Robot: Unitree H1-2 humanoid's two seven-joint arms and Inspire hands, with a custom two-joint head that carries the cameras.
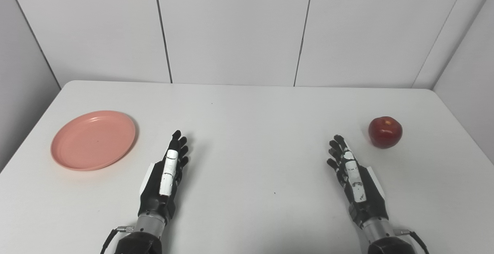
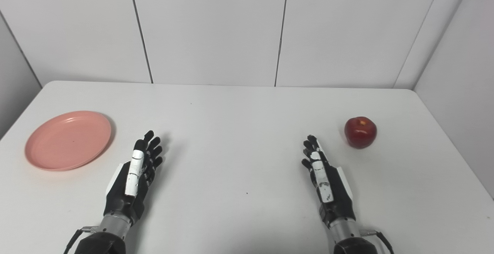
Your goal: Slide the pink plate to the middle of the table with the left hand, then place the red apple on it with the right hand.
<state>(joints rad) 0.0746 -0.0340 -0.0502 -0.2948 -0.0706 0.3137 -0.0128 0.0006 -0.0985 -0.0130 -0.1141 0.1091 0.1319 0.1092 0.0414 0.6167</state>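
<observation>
The pink plate [image 1: 93, 139] lies near the left edge of the bench [image 1: 247, 176] and the red apple [image 1: 385, 131] stands near the right edge, so I judge that the first step, the sliding of the plate, is not yet begun. The left robot hand [image 1: 166, 176] and the right robot hand [image 1: 353, 176] are both near the front edge, empty, with fingers stretched out and apart. Next, the left robot hand must reach to the plate, just beside it, and push it toward the middle of the bench.

Bright, even overhead light, no glare. Soft faint shadows beside both hands, under plate [image 1: 93, 139] & apple [image 1: 385, 131]. Sharp focus throughout; slight wide-angle lean in wall [image 1: 231, 26] seams toward the edges.
</observation>
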